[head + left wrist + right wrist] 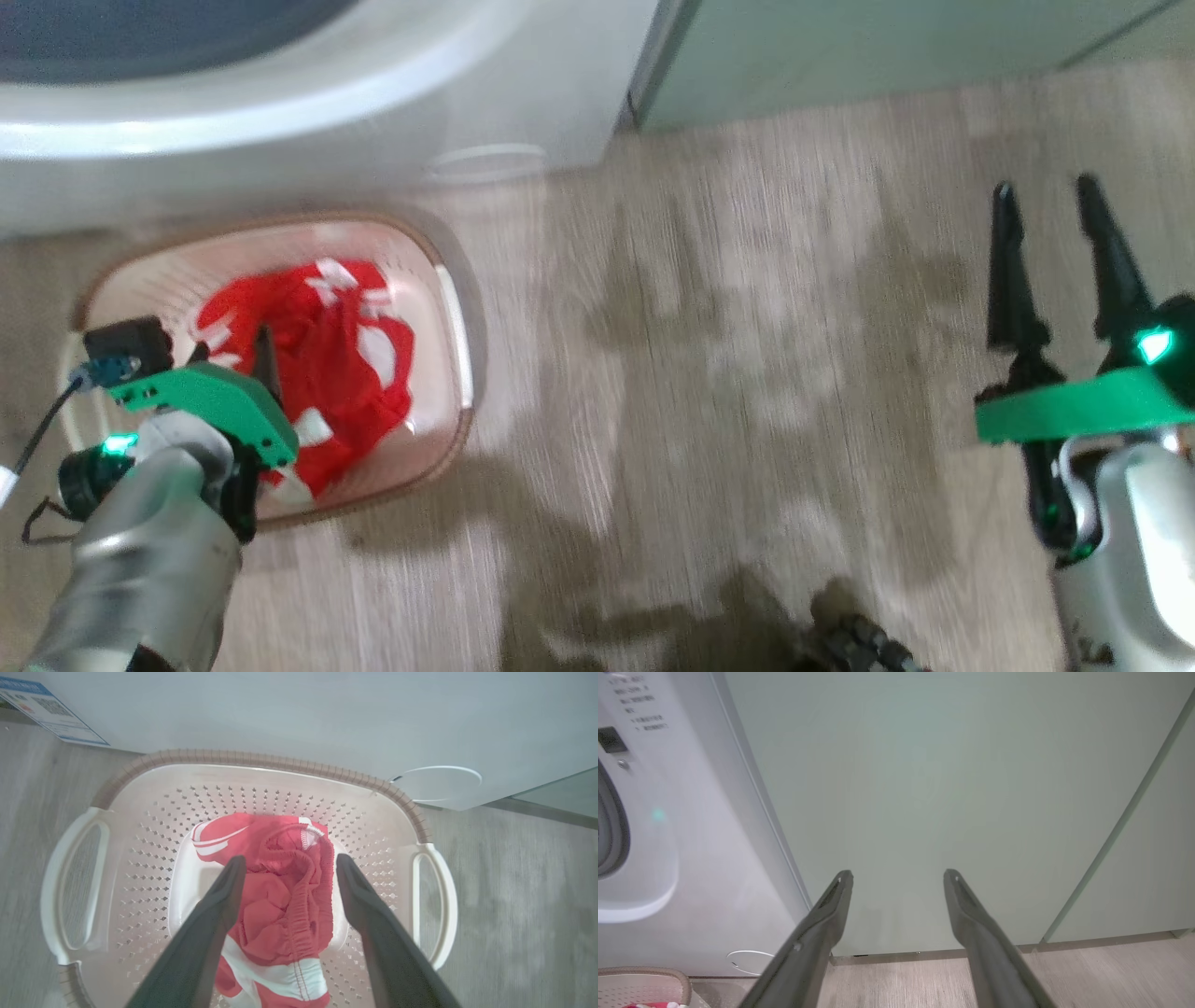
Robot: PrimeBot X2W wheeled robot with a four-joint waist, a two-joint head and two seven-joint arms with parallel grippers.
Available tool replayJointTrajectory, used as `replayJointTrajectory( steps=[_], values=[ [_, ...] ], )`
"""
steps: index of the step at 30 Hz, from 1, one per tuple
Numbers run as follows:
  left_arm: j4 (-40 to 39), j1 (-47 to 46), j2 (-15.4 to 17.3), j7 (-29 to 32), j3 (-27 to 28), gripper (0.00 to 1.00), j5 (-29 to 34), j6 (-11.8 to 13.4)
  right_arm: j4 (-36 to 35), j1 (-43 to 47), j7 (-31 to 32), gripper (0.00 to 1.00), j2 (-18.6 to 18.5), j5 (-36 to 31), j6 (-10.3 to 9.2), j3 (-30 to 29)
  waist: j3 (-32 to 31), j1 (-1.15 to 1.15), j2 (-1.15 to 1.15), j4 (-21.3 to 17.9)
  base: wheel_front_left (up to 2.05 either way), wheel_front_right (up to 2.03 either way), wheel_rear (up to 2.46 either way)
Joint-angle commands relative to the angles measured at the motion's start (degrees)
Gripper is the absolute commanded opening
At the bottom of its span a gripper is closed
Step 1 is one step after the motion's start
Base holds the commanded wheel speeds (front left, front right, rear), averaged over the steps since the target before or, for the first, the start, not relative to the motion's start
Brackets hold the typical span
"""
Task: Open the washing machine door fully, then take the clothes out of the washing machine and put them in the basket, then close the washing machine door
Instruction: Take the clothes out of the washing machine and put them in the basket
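The red clothes (317, 364) lie bunched in the cream basket (457, 308), which stands on the floor right in front of the white washing machine (280, 121). My left gripper (238, 359) hangs over the basket, pointing down into it. In the left wrist view, my left gripper (289, 858) is open, with its fingers either side of the clothes (280, 905) and not pinching them; the basket rim (261, 758) rings them. My right gripper (1045, 187) is open and holds nothing, far right above bare floor. The washing machine door is out of view.
Pale green cabinets (948, 788) stand right of the washing machine (691, 858), straight ahead of my right gripper (898, 873). A small round white panel (437, 784) sits low on the machine's front, and a blue label (46, 709) is stuck lower left. Wood floor (747, 373) stretches between my arms.
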Motion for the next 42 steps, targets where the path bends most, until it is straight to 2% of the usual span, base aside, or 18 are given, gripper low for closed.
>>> replayJointTrajectory(
  steps=[1, 6, 10, 11, 13, 22, 30, 42],
  values=[
    [-0.5, 0.9, 1.9, -0.7, 1.0, 1.00, 0.4, -0.1, -1.2, 2.4, -0.4, 1.00, -0.2, 0.0, 0.37, 1.2, -5.0, 0.00, 0.00, 1.8, 0.00, 0.00, 0.00],
    [-6.6, 3.8, 3.6, -0.9, 2.8, 1.00, 3.1, -0.9, -0.3, 5.0, -0.4, 1.00, 0.2, 0.1, 0.37, 2.0, -12.2, 0.00, 0.00, 3.5, 0.00, 0.00, 0.00],
    [-15.0, 8.2, 4.9, -0.9, 7.3, 1.00, 7.6, -0.6, 0.1, 7.3, -0.4, 1.00, 0.4, 0.1, 0.37, 2.1, -17.3, 0.00, 0.00, 4.5, 0.00, 0.00, 0.00],
    [-19.2, 11.0, 5.0, -0.9, 10.4, 1.00, 10.0, -0.4, 0.2, 8.5, -0.4, 1.00, 0.6, 0.1, 0.37, 1.9, -19.5, 0.00, 0.00, 4.9, 0.00, 0.00, 0.00],
    [-22.8, 13.7, 4.7, -0.9, 13.2, 1.00, 12.2, -0.5, 0.3, 9.5, -0.4, 1.00, 0.7, 0.0, 0.37, 1.9, -21.3, 0.00, 0.00, 5.3, 0.00, 0.00, 0.00],
    [-33.8, 24.5, 3.3, -0.9, 20.6, 1.00, 21.0, -1.3, 0.8, 13.6, -0.4, 1.00, 1.1, -0.1, 0.37, 1.9, -28.3, 0.00, 0.00, 6.8, 0.00, 0.00, 0.00],
    [-40.4, 30.5, 1.8, -0.9, 24.0, 1.00, 25.3, -2.2, 0.6, 15.8, -0.4, 1.00, 1.8, -0.5, 0.37, 0.9, -30.8, 0.00, 0.00, 7.0, 0.00, 0.00, 0.00],
    [-43.3, 31.8, 0.8, -0.9, 25.5, 1.00, 27.7, -2.6, 0.5, 17.7, -0.4, 1.00, 2.3, -0.7, 0.37, -0.8, -32.0, 0.00, 0.00, 6.7, 0.00, 0.00, 0.00]
  ],
)
